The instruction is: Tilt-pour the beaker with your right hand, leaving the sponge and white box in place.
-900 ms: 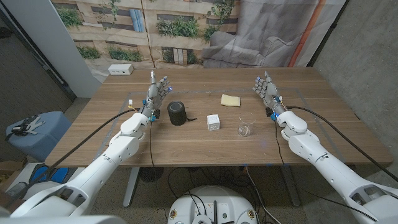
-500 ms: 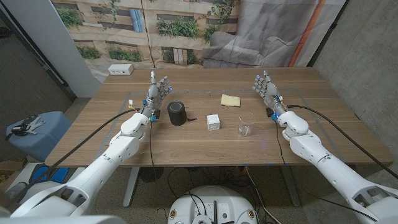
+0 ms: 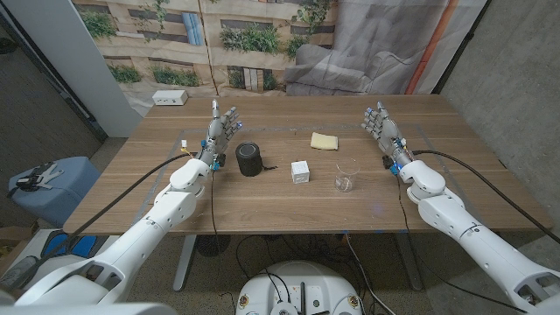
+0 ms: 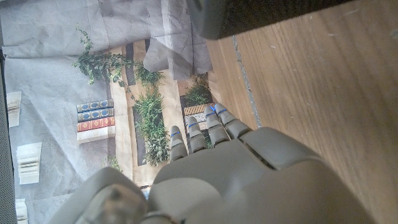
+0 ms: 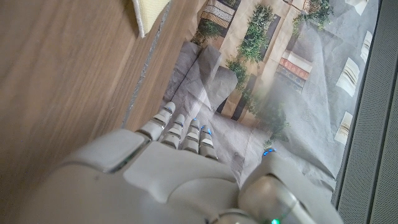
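Note:
A clear glass beaker (image 3: 346,176) stands upright on the wooden table (image 3: 262,206), right of centre. A small white box (image 3: 300,171) sits just left of it, and a yellow sponge (image 3: 325,141) lies behind them; a corner of the sponge (image 5: 149,14) appears in the right wrist view. My right hand (image 3: 383,129) stands open with fingers pointing forward, to the right of the beaker and apart from it. My left hand (image 3: 220,129) is open beside a black cylinder (image 3: 249,159), holding nothing.
The black cylinder trails a thin cable toward the white box; its dark body (image 4: 261,15) looms near my left hand in the left wrist view. A white device (image 3: 170,97) sits at the table's far left corner. A printed backdrop hangs behind the table.
My right hand and forearm have shifted slightly to the right, away from the beaker. The left arm and the objects have stayed still.

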`<state>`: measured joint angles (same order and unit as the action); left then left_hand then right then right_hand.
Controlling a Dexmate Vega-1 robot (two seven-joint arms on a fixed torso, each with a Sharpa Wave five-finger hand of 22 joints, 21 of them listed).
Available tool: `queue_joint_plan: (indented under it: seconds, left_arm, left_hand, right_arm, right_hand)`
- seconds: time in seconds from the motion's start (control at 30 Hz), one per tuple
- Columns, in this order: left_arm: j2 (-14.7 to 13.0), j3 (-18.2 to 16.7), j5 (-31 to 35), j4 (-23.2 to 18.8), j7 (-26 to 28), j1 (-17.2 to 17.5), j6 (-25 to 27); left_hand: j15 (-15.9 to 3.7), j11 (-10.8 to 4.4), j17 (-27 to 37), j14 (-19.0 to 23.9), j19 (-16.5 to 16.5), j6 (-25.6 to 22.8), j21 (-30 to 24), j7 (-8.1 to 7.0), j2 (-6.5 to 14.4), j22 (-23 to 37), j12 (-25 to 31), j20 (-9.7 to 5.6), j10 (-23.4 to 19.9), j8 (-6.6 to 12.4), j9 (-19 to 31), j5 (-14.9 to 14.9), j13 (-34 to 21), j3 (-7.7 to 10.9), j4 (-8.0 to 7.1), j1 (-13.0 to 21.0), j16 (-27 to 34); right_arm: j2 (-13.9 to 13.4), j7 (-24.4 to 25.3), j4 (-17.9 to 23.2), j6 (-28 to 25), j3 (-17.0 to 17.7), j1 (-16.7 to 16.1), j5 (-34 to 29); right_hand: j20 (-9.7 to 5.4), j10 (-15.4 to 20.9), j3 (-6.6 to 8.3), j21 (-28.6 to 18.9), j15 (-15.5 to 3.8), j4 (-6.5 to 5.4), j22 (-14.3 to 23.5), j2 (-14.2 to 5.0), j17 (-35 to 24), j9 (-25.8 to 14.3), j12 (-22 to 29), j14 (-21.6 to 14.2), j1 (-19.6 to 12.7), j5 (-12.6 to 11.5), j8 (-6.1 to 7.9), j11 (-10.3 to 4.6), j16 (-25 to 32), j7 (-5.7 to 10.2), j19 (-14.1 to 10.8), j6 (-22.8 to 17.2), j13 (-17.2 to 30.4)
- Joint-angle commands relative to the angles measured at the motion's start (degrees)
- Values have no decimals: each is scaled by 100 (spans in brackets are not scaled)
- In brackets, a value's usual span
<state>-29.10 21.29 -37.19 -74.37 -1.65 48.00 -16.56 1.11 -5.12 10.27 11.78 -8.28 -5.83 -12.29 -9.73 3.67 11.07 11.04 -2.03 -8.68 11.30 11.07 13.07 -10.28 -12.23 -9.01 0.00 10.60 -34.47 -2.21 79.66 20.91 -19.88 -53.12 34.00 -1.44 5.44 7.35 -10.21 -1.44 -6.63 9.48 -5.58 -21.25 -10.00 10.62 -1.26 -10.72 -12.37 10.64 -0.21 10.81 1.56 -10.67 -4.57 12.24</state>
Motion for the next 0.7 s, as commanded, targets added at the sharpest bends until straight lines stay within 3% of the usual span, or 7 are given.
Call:
queue_joint_plan:
  seconds: [0.03, 0.27, 0.7]
  left_arm:
    - [-4, -4, -2, -1, -5, 1, -3]
    - [-5, -4, -2, -1, -6, 1, -4]
    - [-3, -2, 0, 0, -3, 0, -4]
  left_hand:
    - [4, -3, 29, 29, -34, 0, -41, -54, 141, 15, 31, -58, -49, 27, 19, 19, -14, -36, 0, 6, 25]
    - [-1, -2, 29, 35, -36, -2, -41, -52, 142, 15, 32, -58, -51, 27, 19, 20, -14, -36, 0, 6, 27]
    - [4, 0, 29, 34, -36, -3, -41, -47, 142, 15, 35, -58, -57, 26, 19, 20, -14, -36, 0, 7, 27]
  right_arm:
    - [-401, 48, 399, 110, 215, -480, -63]
    - [-573, 251, 769, 178, 391, -900, -94]
    - [-734, -1, 752, 849, 522, -1211, -326]
  right_hand:
    - [-42, 35, 20, -27, -22, 65, 6, 124, 21, -9, 25, -21, -36, -52, -33, -14, 20, -17, -4, 58, -4]
    - [-42, 19, 16, -27, -25, 129, 5, 179, 63, -9, 22, -9, -80, -57, -39, -24, 16, -27, 5, 108, -26]
    - [-59, 73, 38, -41, 22, 315, 3, 277, 182, -10, 43, -88, -241, -60, -26, -31, 41, -93, -28, 153, -72]
